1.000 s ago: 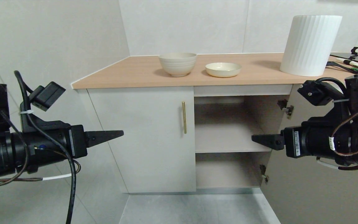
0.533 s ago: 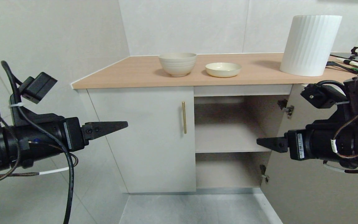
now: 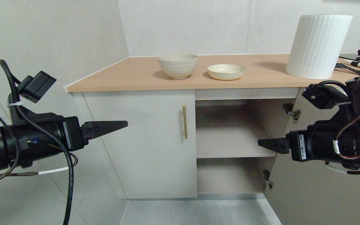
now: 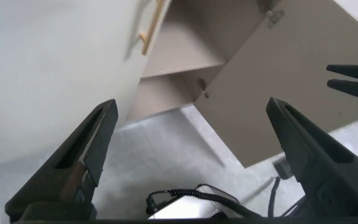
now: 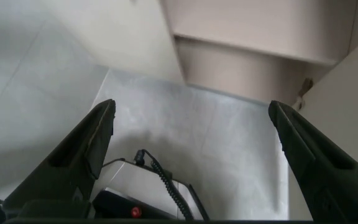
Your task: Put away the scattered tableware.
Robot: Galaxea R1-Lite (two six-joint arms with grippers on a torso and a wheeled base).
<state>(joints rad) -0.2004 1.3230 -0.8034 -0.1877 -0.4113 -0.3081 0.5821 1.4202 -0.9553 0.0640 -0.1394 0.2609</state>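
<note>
Step in hand: pre-grasp, nothing picked up yet. Left tool [image 3: 120, 125] hangs in front of the closed left door [image 3: 142, 140], below worktop level, fingers wide apart and holding nothing. Right tool [image 3: 262, 144] sits at the mouth of the open right compartment, about level with the shelf [image 3: 227, 147], also spread apart and holding nothing. The tableware is all up on the worktop [image 3: 120, 78]. The bowl [image 3: 177, 65] and the shallow dish [image 3: 226, 71] stand side by side, near each other but not touching, bowl toward the robot's left. My read on the next move: lift one arm above the worktop edge, come down on a rim and pinch it, then carry the piece down and slide it onto the shelf or into the lower compartment [image 3: 227, 178]. The left arm looks better placed for the bowl and the right for the dish. In the way: the worktop's front edge sits between both tools and the tableware, so the arm has to go up first. The open right door [image 3: 292, 193] stands out just beside the right arm. A white ribbed cylinder [image 3: 319, 47] stands to the dish's right, well apart, with some utensils [image 3: 358, 64] at the far right edge. The dish rim is low, so I expect a thin bite and it may skid.
</note>
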